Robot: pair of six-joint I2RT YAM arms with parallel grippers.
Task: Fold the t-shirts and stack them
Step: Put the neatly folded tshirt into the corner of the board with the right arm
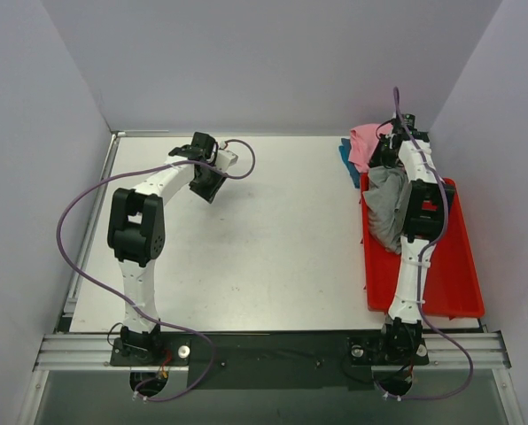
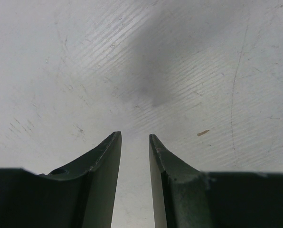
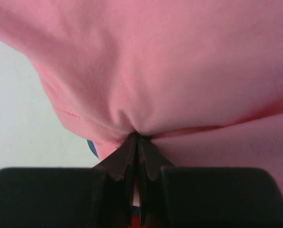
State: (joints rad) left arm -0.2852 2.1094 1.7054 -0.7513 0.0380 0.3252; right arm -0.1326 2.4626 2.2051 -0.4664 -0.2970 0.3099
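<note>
Two arms rise from the bottom of the overhead view, and at upper left we find the left gripper (image 1: 207, 181) hanging over the bare table (image 1: 273, 248). From above we cannot judge its jaws, but its wrist camera shows the fingers a little apart, with only scratched table (image 2: 61, 71) between them and nothing held. All three shirts sit at the right of the overhead view. The teal-blue t-shirt (image 1: 347, 164) shows only as a strip on the table beside the red bin (image 1: 463, 266), and we cannot see the rest of it past the pink t-shirt (image 1: 365, 142), bunched at the bin's far end in the upper right. The grey t-shirt (image 1: 386, 208) lies crumpled in the bin, partly covered by the right arm. The right gripper (image 1: 386, 152) is hard to make out there against the cloth. In its wrist camera we see the right gripper (image 3: 137, 137) pinched closed on a fold of the pink t-shirt (image 3: 179, 71), which fills much of that frame, with a teal-blue sliver at lower left.
</note>
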